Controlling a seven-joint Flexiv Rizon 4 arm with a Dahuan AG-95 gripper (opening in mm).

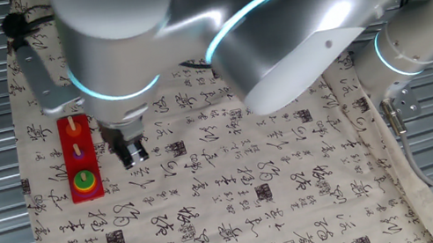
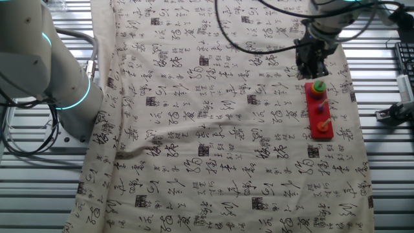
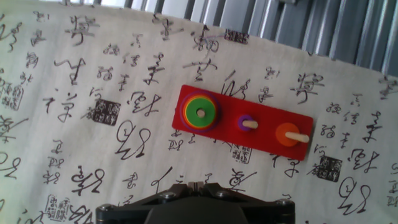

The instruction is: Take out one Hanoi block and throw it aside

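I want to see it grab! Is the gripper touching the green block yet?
Apart. The hand view shows bare cloth between the gripper at the bottom edge and the green block sitting on its peg.

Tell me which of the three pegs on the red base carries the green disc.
The end peg with the stack: the green disc tops a yellow one there. The middle peg holds a small purple ring, the far end peg an orange disc.

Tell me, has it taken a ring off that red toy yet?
Not yet. The green ring sits on its peg atop the stack on the red base. The pincer hangs beside the toy, holding nothing. Grabbing, lifting and tossing the ring all remain.
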